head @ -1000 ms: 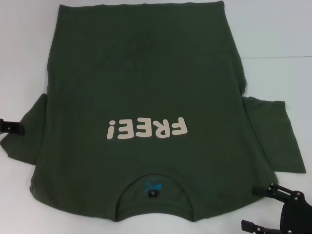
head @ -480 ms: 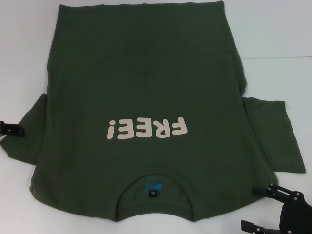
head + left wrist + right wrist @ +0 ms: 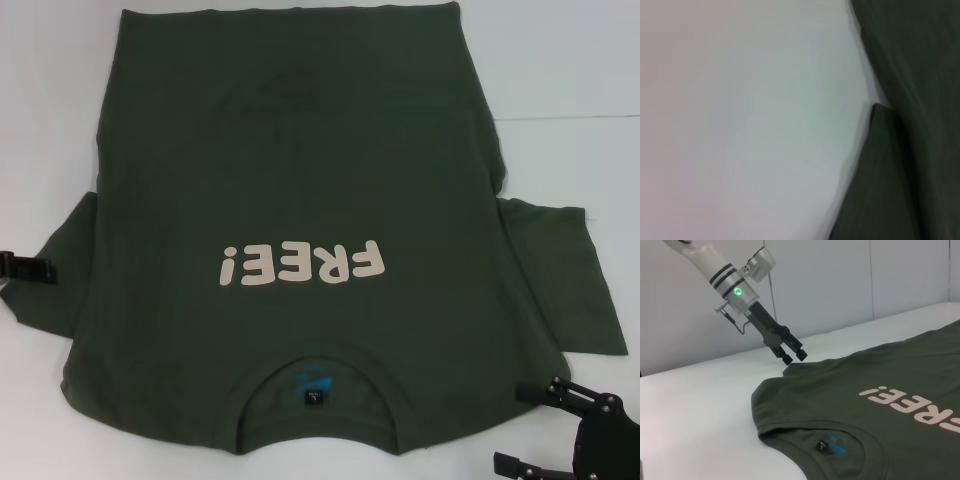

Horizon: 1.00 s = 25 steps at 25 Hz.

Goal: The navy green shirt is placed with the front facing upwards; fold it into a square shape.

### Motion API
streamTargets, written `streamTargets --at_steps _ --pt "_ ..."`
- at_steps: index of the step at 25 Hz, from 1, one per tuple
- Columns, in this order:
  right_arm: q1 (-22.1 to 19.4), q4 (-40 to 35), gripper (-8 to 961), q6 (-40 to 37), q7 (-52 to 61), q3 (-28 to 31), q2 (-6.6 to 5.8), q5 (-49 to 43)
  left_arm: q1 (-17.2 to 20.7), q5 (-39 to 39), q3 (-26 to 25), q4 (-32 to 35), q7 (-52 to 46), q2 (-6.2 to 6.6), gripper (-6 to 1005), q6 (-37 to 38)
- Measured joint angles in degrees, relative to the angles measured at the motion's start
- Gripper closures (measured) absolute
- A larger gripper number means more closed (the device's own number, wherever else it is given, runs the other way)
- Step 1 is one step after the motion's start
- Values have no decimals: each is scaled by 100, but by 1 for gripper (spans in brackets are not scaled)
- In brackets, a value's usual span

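The navy green shirt [image 3: 300,200] lies flat on the white table, front up, with the cream "FREE!" lettering [image 3: 303,264] and the collar with its black neck tag [image 3: 313,398] toward me. My left gripper [image 3: 40,268] is at the tip of the shirt's left sleeve [image 3: 60,270]. In the right wrist view the left gripper [image 3: 793,356] hovers just over that sleeve tip, fingers slightly apart and empty. The left wrist view shows the sleeve [image 3: 890,180] close below. My right gripper [image 3: 525,427] is open beside the shirt's near right shoulder.
The white table [image 3: 570,80] surrounds the shirt. The right sleeve [image 3: 565,275] spreads out flat to the right. A white wall [image 3: 840,280] stands behind the table in the right wrist view.
My left gripper has lowered slightly over the left sleeve. The right gripper has stayed at the same height. The shirt has not moved.
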Motion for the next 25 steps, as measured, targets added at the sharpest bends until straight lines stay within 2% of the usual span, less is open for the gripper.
streamTargets --at_steps 25 --pt "9 -1 37 0 0 0 0 0 -83 -19 92 -72 -46 -55 114 186"
